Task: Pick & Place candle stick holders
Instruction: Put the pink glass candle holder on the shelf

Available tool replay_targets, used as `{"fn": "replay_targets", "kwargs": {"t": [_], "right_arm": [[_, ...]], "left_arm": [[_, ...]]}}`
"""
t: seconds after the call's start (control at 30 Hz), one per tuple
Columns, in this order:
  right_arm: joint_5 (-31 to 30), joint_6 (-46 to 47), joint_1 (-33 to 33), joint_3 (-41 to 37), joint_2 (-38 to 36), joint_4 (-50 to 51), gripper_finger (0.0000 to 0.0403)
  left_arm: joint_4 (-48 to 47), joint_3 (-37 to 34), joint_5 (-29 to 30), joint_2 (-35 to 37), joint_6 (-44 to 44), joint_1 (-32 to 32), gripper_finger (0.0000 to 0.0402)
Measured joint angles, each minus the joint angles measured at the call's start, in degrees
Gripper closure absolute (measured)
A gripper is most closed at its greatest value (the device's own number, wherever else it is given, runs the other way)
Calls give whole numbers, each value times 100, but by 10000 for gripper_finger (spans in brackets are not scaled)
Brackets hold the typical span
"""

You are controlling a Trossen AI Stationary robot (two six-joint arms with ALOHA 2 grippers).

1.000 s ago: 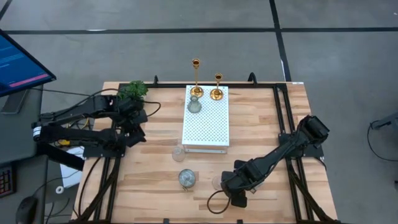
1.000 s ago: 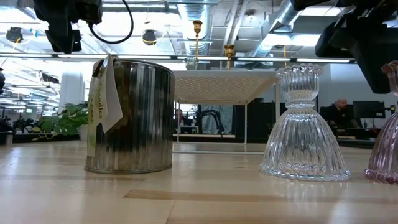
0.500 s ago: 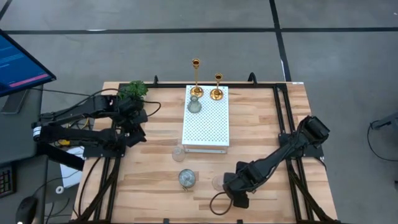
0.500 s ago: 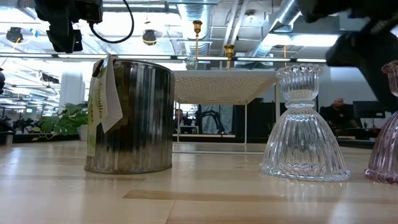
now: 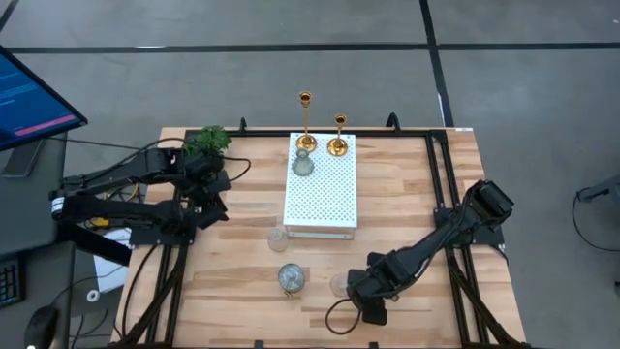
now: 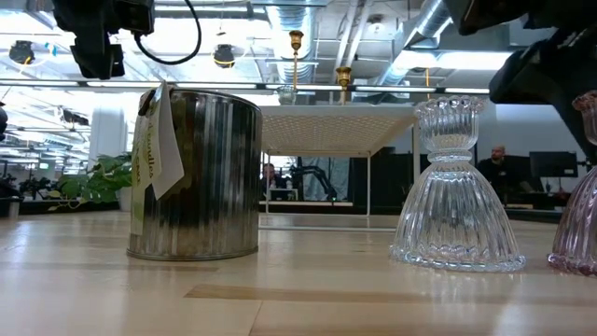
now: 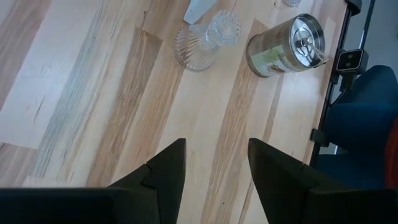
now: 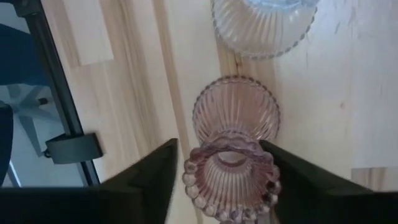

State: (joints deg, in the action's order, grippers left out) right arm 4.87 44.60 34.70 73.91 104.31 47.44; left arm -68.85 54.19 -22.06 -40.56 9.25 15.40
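Observation:
Two slim gold sticks (image 5: 306, 121) (image 5: 338, 136) stand on their round bases at the far end of the white dotted board (image 5: 322, 194), with a greenish cup (image 5: 303, 165) beside them. A clear ribbed cup (image 5: 279, 236) (image 6: 457, 187) and a silvery tin (image 5: 291, 278) (image 6: 194, 173) stand on the table. A pinkish ribbed cup (image 8: 231, 155) (image 5: 339, 283) stands upright between the open fingers of my right gripper (image 8: 227, 186). My left gripper (image 7: 214, 168) is open and empty above the table's left side (image 5: 208, 199). My right gripper's fingers (image 8: 146, 183) stand on either side of the pinkish cup's beaded upper rim (image 8: 193, 168), coming from above. I cannot tell whether they touch it. The cup stands upright on the table.
A leafy green plant (image 5: 208, 141) stands at the far left. Bare wood lies right of the board and along the near edge. The black frame rail (image 8: 71, 146) runs along the table's near edge close to my right gripper. People and desks show beyond the table.
My right gripper has shifted a little to the right, staying over the pinkish cup. The cups, the tin and the gold sticks stand where they were.

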Motion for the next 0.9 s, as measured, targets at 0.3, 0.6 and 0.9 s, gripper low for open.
{"fn": "replay_targets", "kwargs": {"t": [0.3,0.6,0.9], "right_arm": [[87,-13,-30,0,0,-121,250],[215,47,-214,0,-403,124,250],[296,227,-778,30,-1802,1153,250]], "left_arm": [[38,0,107,0,0,2,229],[64,0,107,0,0,2,229],[80,0,106,0,0,2,229]]}}
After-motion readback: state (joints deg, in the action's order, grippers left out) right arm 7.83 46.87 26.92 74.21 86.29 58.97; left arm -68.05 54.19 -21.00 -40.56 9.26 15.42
